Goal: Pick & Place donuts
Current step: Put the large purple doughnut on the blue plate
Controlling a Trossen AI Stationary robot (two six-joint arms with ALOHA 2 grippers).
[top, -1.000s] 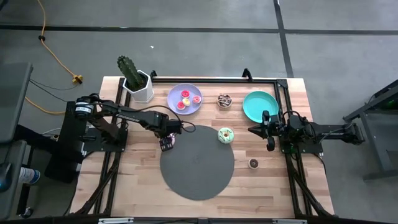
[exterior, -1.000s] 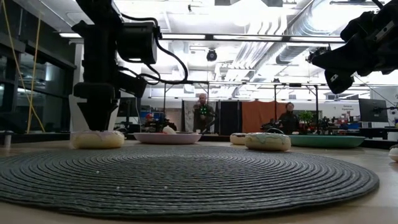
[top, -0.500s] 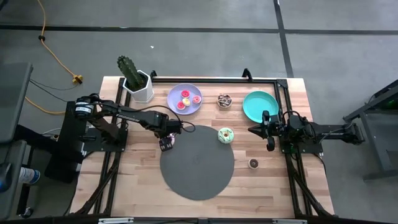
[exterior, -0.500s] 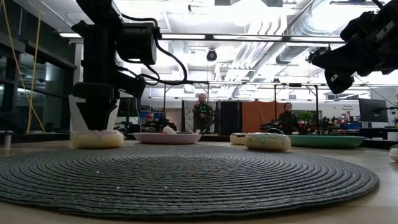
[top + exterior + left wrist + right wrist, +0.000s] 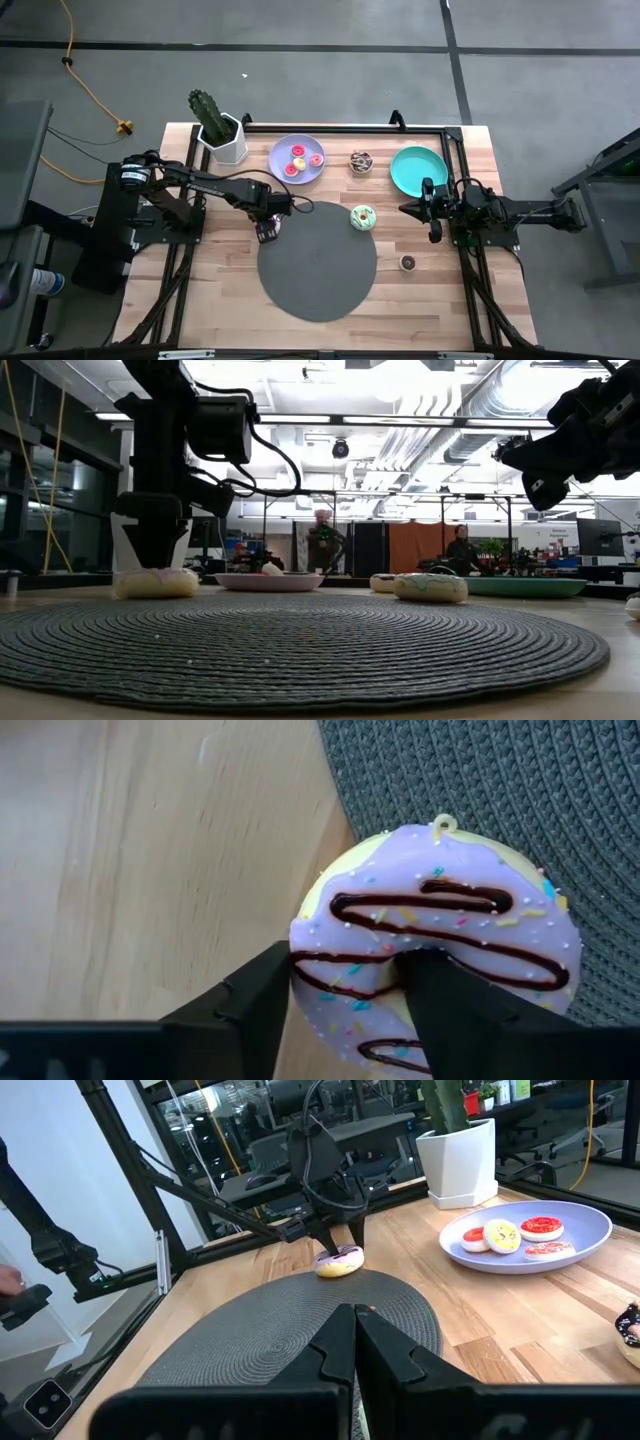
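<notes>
Grasp step, left side first. My left gripper (image 5: 345,1010) stood over the purple-iced donut (image 5: 440,970) at the mat's (image 5: 318,262) left edge, one finger at the outer rim and the other set into the ring's hole, touching the icing. Jaws were part way in around that side of the ring; I could not tell whether the grip was firm yet. The donut lay half on the wood table (image 5: 200,290), half on the mat. My judgement: the next move calls for firming the pinch, then a straight lift toward the lavender plate (image 5: 297,160), where four donuts already lay.

Materials: glossy lilac icing with chocolate squiggles and coloured sprinkles over a pale yellow body; mat a dark, coarse, coiled weave; table smooth, light-grained.

Further right, a green-iced donut (image 5: 363,217) sat at the mat's upper right edge. My right gripper (image 5: 432,212) hung clamped tight and empty beside the teal plate (image 5: 418,166).
</notes>
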